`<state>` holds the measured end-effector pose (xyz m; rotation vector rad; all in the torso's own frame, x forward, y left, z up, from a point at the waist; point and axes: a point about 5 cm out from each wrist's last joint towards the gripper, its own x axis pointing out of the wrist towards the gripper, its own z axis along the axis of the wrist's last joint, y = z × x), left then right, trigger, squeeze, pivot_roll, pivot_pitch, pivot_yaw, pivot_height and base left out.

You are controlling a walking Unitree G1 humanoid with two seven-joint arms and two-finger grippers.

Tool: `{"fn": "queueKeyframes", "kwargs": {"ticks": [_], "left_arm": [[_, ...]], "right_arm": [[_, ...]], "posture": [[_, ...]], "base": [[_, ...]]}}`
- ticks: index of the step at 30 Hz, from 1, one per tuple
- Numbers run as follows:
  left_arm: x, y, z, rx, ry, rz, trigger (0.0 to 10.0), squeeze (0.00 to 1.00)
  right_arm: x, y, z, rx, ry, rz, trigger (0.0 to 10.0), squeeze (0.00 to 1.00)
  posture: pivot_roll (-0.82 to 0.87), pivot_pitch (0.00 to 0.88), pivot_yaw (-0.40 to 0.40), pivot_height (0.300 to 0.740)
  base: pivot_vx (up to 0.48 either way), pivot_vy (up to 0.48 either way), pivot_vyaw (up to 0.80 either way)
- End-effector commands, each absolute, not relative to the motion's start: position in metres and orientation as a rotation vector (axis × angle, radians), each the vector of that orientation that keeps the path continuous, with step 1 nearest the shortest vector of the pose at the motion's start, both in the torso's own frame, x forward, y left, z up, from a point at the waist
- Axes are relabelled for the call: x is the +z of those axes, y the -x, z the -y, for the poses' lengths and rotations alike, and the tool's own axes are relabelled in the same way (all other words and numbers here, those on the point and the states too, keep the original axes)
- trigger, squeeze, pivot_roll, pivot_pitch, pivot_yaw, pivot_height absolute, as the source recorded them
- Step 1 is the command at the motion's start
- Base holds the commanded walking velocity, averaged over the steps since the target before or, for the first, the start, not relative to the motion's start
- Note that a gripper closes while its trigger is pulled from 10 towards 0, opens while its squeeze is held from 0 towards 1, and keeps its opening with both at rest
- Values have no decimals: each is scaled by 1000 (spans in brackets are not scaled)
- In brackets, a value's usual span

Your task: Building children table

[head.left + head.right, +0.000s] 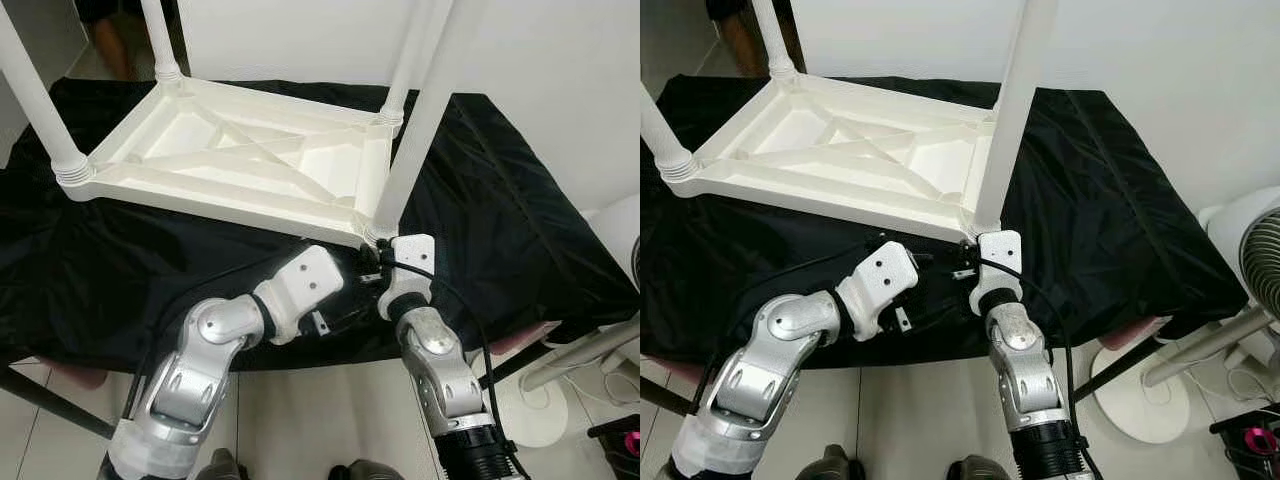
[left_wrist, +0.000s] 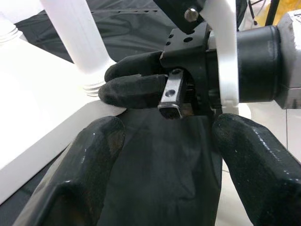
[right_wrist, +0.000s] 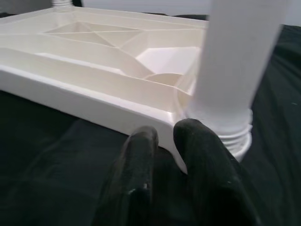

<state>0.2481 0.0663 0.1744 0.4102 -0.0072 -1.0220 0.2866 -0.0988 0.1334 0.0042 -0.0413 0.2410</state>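
Silver arms are seen rising from the bottom of the head views toward the near edge of a table draped in a black cloth (image 1: 520, 240). The left gripper (image 2: 160, 155) is held low at that edge, just left of the nearest corner of the upturned white children's table (image 1: 250, 150); its two thick black fingers (image 2: 89, 169) are spread wide apart with only cloth between them, and nothing is gripped. Just beyond them, in the left wrist view, the right gripper (image 3: 164, 141) is seen from the side, its fingertips pressed up to the white corner.

The right gripper's fingers (image 3: 197, 155) are brought nearly together, a narrow slit left between them, and are laid against the outer rim of the white frame directly below the nearest leg (image 1: 415, 120). The ribbed collar of that leg sits just above and beside the fingertips; the leg itself is not enclosed by them. Whether the rim is pinched or merely touched cannot be told.

The children's table lies upside down on the cloth, its ribbed underside with crossed braces facing up and its four legs standing upward at the corners. Farther off, a person's leg (image 1: 108, 40) is visible behind the table at the far left, and a white fan (image 1: 1255, 250) stands on the floor to the right.
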Motion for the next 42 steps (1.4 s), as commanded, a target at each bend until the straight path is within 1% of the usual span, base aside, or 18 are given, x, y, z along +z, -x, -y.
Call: {"fn": "queueKeyframes", "kwargs": {"ticks": [1,6,8,9,10,11,12,15,16,17,19,20,22,24,27,30,32,42], "left_arm": [[178,-247,-69,-997,-408,33,10000,0],[179,-247,-80,-1020,-445,22,10000,0],[177,-246,-100,-1069,-493,-27,10000,0],[177,-246,-100,-1069,-493,-27,10000,0],[176,-246,-113,-1092,-520,-59,10000,0],[176,-246,-113,-1092,-520,-59,10000,0],[175,-251,-126,-1088,-553,-96,10000,0],[174,-256,-137,-1076,-579,-128,10000,0],[173,-264,-148,-1044,-624,-144,10000,0],[173,-264,-148,-1044,-624,-144,10000,0],[175,-292,-170,-929,-689,-173,10000,0],[175,-292,-170,-929,-689,-173,10000,0],[178,-318,-181,-815,-722,-167,10000,0],[178,-318,-181,-815,-722,-167,10000,0],[183,-342,-183,-711,-723,-142,10000,0],[186,-352,-181,-672,-719,-127,10000,0],[190,-367,-173,-641,-719,-107,10000,0],[189,-389,-150,-646,-747,-107,10000,0]], "right_arm": [[134,-286,98,260,-14,33,10000,0],[141,-293,90,315,-40,52,10000,0],[148,-304,90,335,-73,75,10000,0],[148,-304,90,335,-73,75,10000,0],[150,-310,93,336,-87,82,10000,0],[150,-310,93,336,-87,82,10000,0],[152,-315,98,327,-90,91,10000,0],[153,-318,101,322,-93,94,10000,0],[154,-320,105,313,-89,98,10000,0],[154,-320,105,313,-89,98,10000,0],[151,-322,114,285,-80,93,10000,0],[151,-322,114,285,-80,93,10000,0],[148,-323,123,256,-81,82,10000,0],[148,-323,123,256,-81,82,10000,0],[147,-324,130,227,-72,84,10000,0],[147,-324,134,213,-72,88,10000,0],[147,-323,143,184,-70,95,10000,0],[139,-314,158,129,-53,86,10000,0]], "posture": [[-48,11,-46,740],[-44,17,-42,740],[-42,21,-34,740],[-42,21,-34,740],[-39,28,-30,740],[-39,28,-30,740],[-35,30,-30,740],[-33,35,-23,740],[-32,36,-21,740],[-32,36,-21,740],[-30,38,-14,740],[-30,38,-14,740],[-35,39,-6,740],[-35,39,-6,740],[-49,39,10,740],[-57,40,20,740],[-71,44,36,740],[-89,50,53,740]], "base": [[0,0,0],[0,0,0],[0,0,0],[0,0,0],[0,0,0],[0,0,0],[0,0,0],[0,0,0],[0,0,0],[0,0,0],[0,0,0],[0,0,0],[0,0,0],[0,0,0],[0,0,0],[0,0,0],[0,0,0],[0,0,0]]}}
